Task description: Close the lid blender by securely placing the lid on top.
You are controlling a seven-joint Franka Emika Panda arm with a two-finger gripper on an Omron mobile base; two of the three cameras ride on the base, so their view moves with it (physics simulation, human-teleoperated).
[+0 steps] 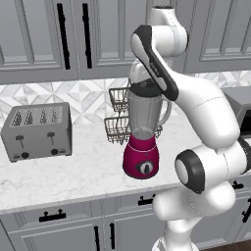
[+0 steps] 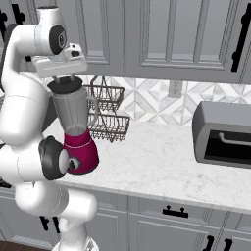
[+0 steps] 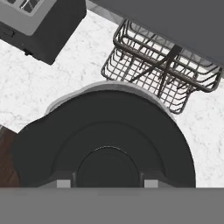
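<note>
1. Lid [image 2: 65,86] lies directly beneath the pincer [image 2: 64,78], which points straight down along the upright axis of the blender [image 1: 142,142]; the coming move turns on that vertical line.
2. Pincer state: I cannot tell whether the fingers grip the lid's knob or stand free of it.
3. In the hand view the lid [image 3: 105,140] is a dark round cap covering the jar's rim, not yet seated.
4. The blender stands on the table [image 1: 73,171], near the wire basket [image 1: 117,128], its magenta base below.

Grey cabinets [image 2: 162,34] hang above a white marble counter [image 2: 162,166] and patterned tile backsplash [image 2: 152,100].
</note>
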